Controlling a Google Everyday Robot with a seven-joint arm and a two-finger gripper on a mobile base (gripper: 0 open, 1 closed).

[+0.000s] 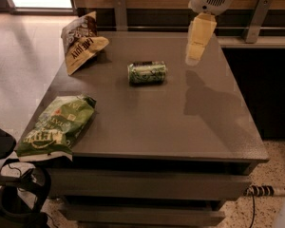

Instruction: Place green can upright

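Observation:
The green can (147, 72) lies on its side near the middle of the grey table (152, 122), its length running left to right, dark band at the top. My gripper (195, 53) hangs from the white arm at the upper right, above the table's far right part and to the right of the can, apart from it. It holds nothing that I can see.
A brown chip bag (81, 42) stands at the table's far left corner. A flat green chip bag (57, 127) lies at the near left edge, partly overhanging. A dark counter (256, 42) runs along the right behind the table. A black chair-like object stands at lower left.

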